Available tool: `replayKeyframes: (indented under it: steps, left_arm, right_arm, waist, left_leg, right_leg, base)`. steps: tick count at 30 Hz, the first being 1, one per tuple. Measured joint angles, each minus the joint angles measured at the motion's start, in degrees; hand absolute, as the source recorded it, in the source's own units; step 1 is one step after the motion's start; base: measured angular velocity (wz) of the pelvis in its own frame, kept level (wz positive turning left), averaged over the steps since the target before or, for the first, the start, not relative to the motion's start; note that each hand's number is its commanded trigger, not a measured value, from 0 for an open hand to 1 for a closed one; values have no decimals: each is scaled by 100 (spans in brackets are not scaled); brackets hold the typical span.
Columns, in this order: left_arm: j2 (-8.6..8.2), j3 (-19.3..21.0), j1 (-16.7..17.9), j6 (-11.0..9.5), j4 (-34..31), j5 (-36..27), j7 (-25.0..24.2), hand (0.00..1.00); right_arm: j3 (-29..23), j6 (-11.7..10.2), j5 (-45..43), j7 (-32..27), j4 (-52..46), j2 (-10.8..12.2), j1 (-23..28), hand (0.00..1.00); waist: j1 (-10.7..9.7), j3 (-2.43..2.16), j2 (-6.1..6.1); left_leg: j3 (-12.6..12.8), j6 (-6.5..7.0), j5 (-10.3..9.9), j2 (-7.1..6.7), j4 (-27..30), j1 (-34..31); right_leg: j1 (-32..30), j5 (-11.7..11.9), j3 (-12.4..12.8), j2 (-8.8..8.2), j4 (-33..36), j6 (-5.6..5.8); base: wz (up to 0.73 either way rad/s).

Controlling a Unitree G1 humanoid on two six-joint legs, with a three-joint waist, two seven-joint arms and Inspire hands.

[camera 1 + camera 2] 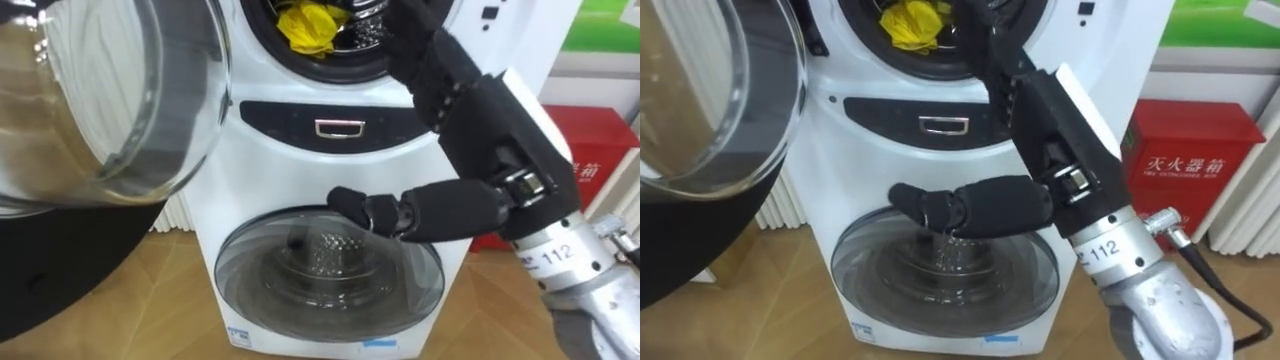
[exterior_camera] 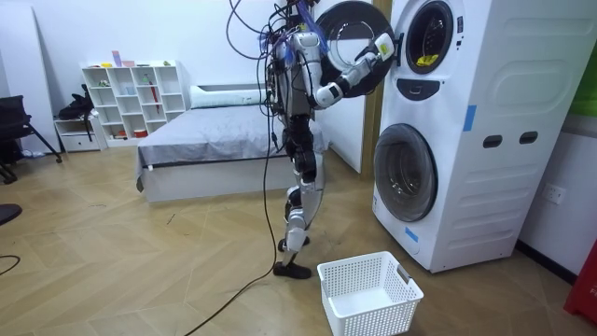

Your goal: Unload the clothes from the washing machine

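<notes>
Yellow cloth [image 1: 310, 28]: a crumpled piece is seen lying inside the upper drum [image 1: 365, 38], towards its left side, with no hand on it.
Right hand [image 1: 490, 125]: it is raised to the mouth of the upper drum, just right of the cloth. The fingers [image 1: 415, 35] are stretched straight up into the opening and their tips are cut off by the top edge. The thumb [image 1: 375, 212] is held out sideways, and nothing is grasped.
Washing machine [image 1: 290, 165]: two white units are stacked. A dark control strip [image 1: 340, 127] is set between the open upper drum and the lower door [image 1: 330, 275], which is closed.
Upper door [image 1: 100, 90]: the glass bowl is swung wide open on the left, and its dark rim fills the lower left corner.
In the way: the thumb is seen crossing in front of the lower door. The open glass door hangs close on the left of the opening.
Edges: the drum mouth is ringed by a dark seal, and the fingers pass over its right rim.
Surroundings: a red box [image 1: 600, 150] is placed right of the machine, and a white radiator [image 1: 178, 212] is seen behind its left side.
Open room: in the room view the robot is seen standing upright on the wooden floor [image 2: 140, 261] before the machine. A white basket [image 2: 368, 294] is set on the floor near its feet. A bed [image 2: 215, 140] and a white shelf [image 2: 131, 98] are found well behind.
</notes>
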Motion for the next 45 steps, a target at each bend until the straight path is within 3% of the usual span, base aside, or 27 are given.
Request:
replayKeyframes:
  steps: [4,6,7,8,11,14,17,18,19,21,22,23,24,25,28,30,33,34,36,37,38,39,41,42,43,45]
  left_arm:
    - [16,-133,-56,0,105,8,9,0]
    - [17,-170,-41,4,114,13,9,0]
    - [17,-168,-52,30,131,13,9,0]
    - [16,-170,-87,90,135,11,9,0]
    - [9,-171,-94,246,167,14,8,0]
    - [-10,-135,-65,339,169,5,8,0]
    - [-8,-107,-13,356,191,7,8,0]
    - [-9,-107,23,360,198,8,8,0]
    - [-11,-106,66,361,195,1,9,0]
    - [-16,-99,103,353,181,4,9,0]
    - [-13,-30,203,361,180,10,9,0]
    - [9,27,309,388,188,2,8,0]
    - [33,32,346,405,189,0,8,0]
    - [42,33,346,405,193,-2,8,0]
    - [-3,-46,237,393,200,0,7,0]
    - [3,-131,62,352,189,-2,7,0]
    - [31,-145,-218,368,183,-56,7,0]
    - [47,-145,-401,369,178,-128,7,0]
    - [57,-161,-634,350,160,-188,11,0]
    - [56,-221,-749,323,160,-231,45,0]
    - [57,-267,-834,315,121,-228,101,0]
    - [70,-295,-837,315,80,-232,130,0]
    - [135,-359,-861,244,49,-213,228,0]
    - [149,-377,-866,216,41,-213,240,0]
    - [193,-491,-856,187,23,-231,260,0]
    - [188,-612,-835,180,18,-229,313,0]
  right_arm:
    - [13,-7,-10,-23,435,2,-54,0]
    - [50,-7,-71,-48,742,5,-227,0]
    - [49,-6,-160,-121,944,12,-316,0]
    - [48,-5,-179,-239,1086,43,-396,0]
    - [49,-4,-205,-464,1358,98,-631,0]
    - [44,-4,-165,-672,1377,135,-816,0]
    - [54,-5,-175,-834,1384,135,-985,0]
    - [62,-5,-164,-872,1396,140,-1011,0]
    - [52,-7,-112,-961,1407,142,-1011,0]
    - [-14,18,55,-1121,1407,92,-1011,0]
    - [-16,76,59,-1181,1412,99,-1011,0]
    - [-17,85,56,-1196,1437,107,-999,0]
    - [-10,91,54,-1214,1465,108,-986,0]
    - [-13,110,51,-1262,1478,57,-991,0]
    - [40,59,-55,-1361,1583,30,-974,0]
    - [34,61,-139,-1418,1597,-5,-949,0]
    - [32,60,-83,-1423,1605,-67,-927,0]
    - [25,60,-87,-1424,1634,-73,-925,0]
    - [21,61,-103,-1450,1648,-83,-894,0]
    - [15,62,-108,-1451,1649,-93,-834,0]
    - [15,63,-108,-1442,1650,-92,-750,0]
    - [14,63,-103,-1432,1664,-90,-710,0]
    - [-73,140,-148,-1377,1816,-89,-691,0]
    - [-98,193,-152,-1382,1819,-90,-690,0]
    - [-103,242,-153,-1380,1819,-90,-688,0]
    - [-161,252,-151,-1399,1810,-112,-617,0]
  waist:
    - [125,28,10]
    - [163,53,-10]
    - [231,91,-58]
    - [285,94,-95]
    - [310,79,-155]
    - [362,69,-151]
    - [348,54,-167]
    - [354,75,-147]
    - [302,24,-222]
    - [283,17,-211]
    - [376,4,-218]
    - [383,23,-195]
    - [350,3,-230]
    - [277,-47,-327]
    - [209,39,-238]
    - [71,70,-166]
    - [-55,80,-150]
    - [-91,82,-143]
    - [-192,78,-154]
    - [-181,73,-145]
    - [-185,69,-105]
    - [-185,65,-90]
    - [-185,61,-69]
    - [-176,58,-72]
    - [-182,52,-81]
    - [-165,22,-87]
  left_leg:
    - [35,-37,-221,167,535,-133]
    - [60,-68,-356,290,928,-261]
    - [62,-75,-410,345,1152,-315]
    - [59,-89,-440,402,1366,-434]
    - [34,-94,-445,495,1619,-572]
    - [-38,-101,-439,497,1493,-560]
    - [-38,-167,-388,563,1649,-721]
    - [-49,-176,-377,569,1758,-823]
    - [-61,-204,-396,523,1685,-973]
    - [-39,-247,-211,479,1015,-1241]
    - [-32,-207,141,463,836,-1328]
    - [-42,-58,444,378,808,-1319]
    - [-39,-20,420,336,800,-1251]
    - [-18,44,359,222,830,-1202]
    - [100,169,118,55,966,-1052]
    - [110,296,-64,-91,1047,-1035]
    - [101,441,-171,-242,978,-943]
    - [79,516,-248,-332,1013,-883]
    - [62,637,-337,-489,953,-720]
    - [11,693,-368,-553,815,-534]
    - [-49,730,-392,-554,663,-351]
    - [-96,741,-397,-545,610,-269]
    - [-221,746,-398,-426,426,-80]
    - [-270,745,-397,-400,413,-64]
    - [-390,742,-396,-372,421,-59]
    - [-394,740,-397,-365,463,-16]
  right_leg:
    - [60,11,10,115,20,-31]
    - [72,-16,58,152,61,-99]
    - [70,-72,94,164,138,-172]
    - [35,-129,137,186,208,-231]
    - [-8,-173,182,255,207,-307]
    - [-23,-189,156,269,208,-342]
    - [-5,-177,138,264,183,-371]
    - [17,-169,173,261,173,-385]
    - [27,-166,335,247,157,-391]
    - [50,-184,403,229,96,-358]
    - [88,-209,474,191,87,-314]
    - [181,-269,466,137,76,-217]
    - [204,-299,435,82,79,-162]
    - [209,-357,358,-39,140,-61]
    - [316,-387,324,-235,420,75]
    - [217,-492,234,-465,996,259]
    - [-130,-497,166,-811,1963,322]
    - [-237,-417,173,-964,2373,443]
    - [-337,-194,236,-1110,2875,425]
    - [-475,98,400,-1166,3206,419]
    - [-588,403,514,-1141,3462,324]
    - [-627,430,545,-1100,3514,329]
    - [-995,-149,656,-779,3342,347]
    - [-1111,-238,658,-679,3159,327]
    - [-1311,-295,688,-460,2637,273]
    - [-1414,-153,793,-246,1623,144]
  base:
    - [-9]
    - [-18]
    - [-22]
    - [-17]
    - [-1]
    - [3]
    - [11]
    - [22]
    - [42]
    - [21]
    - [-22]
    - [-14]
    - [21]
    - [23]
    - [14]
    - [28]
    - [21]
    - [33]
    - [40]
    - [17]
    - [11]
    - [9]
    - [18]
    - [19]
    - [23]
    - [38]
